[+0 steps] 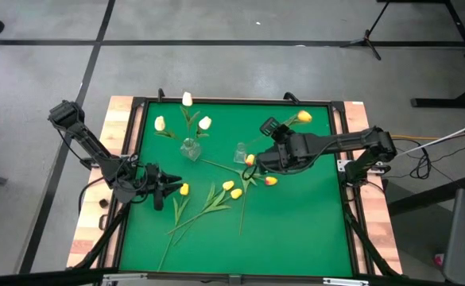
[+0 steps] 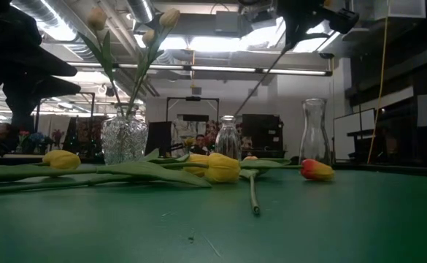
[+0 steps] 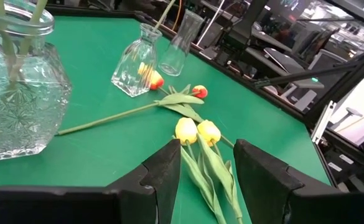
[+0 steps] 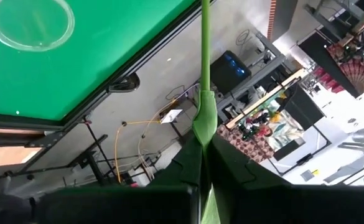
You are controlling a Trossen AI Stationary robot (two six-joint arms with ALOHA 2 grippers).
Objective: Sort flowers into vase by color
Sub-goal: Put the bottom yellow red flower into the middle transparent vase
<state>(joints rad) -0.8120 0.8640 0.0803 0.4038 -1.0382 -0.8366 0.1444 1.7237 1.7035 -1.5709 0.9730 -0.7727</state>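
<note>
Holding a yellow tulip [image 1: 304,117] by its stem, the right pincer [image 1: 270,156] is clenched on it above the far right part of the worktop [image 1: 311,230]. We read the stem's long axis as running from the pincer up and outward toward the far right corner, bud end away from the arm. The narrow vases [image 1: 241,152] stand just beside the pincer, toward the centre; in the right wrist view a round glass rim [image 4: 29,22] lies off to one side of the stem [image 4: 205,74], but we judge that the stem foot is already at the mouth of the smaller vase.

The left pincer [image 1: 162,187] hovers released near the left edge, its fingers pointing along the worktop at loose tulips [image 3: 197,132], which lie just ahead with stems running toward it.

Three white tulips [image 1: 187,99] already stand in the faceted vase [image 1: 190,148]. The surface is green felt; beyond lies a workshop with stands and cables.
</note>
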